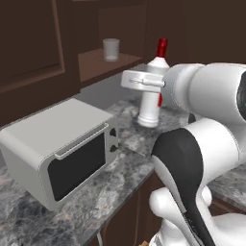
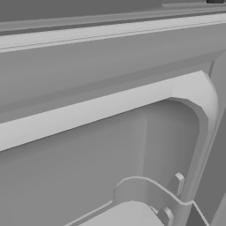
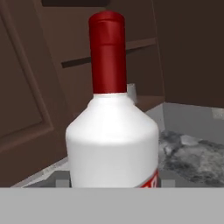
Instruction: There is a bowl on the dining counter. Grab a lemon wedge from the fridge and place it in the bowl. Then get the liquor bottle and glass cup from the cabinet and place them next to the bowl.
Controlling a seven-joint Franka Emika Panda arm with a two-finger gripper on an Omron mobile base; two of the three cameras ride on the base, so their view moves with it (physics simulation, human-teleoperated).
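Observation:
The liquor bottle [image 1: 150, 103], white with a red cap, stands upright just above or on the marble counter [image 1: 129, 144], in front of the open cabinet. My gripper [image 1: 149, 85] is shut on its shoulder from the near side. In the hand view the liquor bottle [image 3: 111, 140] sits close up between my fingers, my gripper [image 3: 114, 181] closed around its white body. The glass cup [image 1: 111, 49] stands on the cabinet shelf [image 1: 96, 65], behind and left of the bottle. The bowl and the lemon wedge are out of view.
A grey microwave [image 1: 62, 149] sits on the counter at the left, close to the bottle's left side. A dark cabinet door [image 1: 29, 43] hangs above it. A grey moulded surface [image 2: 110, 110] lies close in front of the right base camera.

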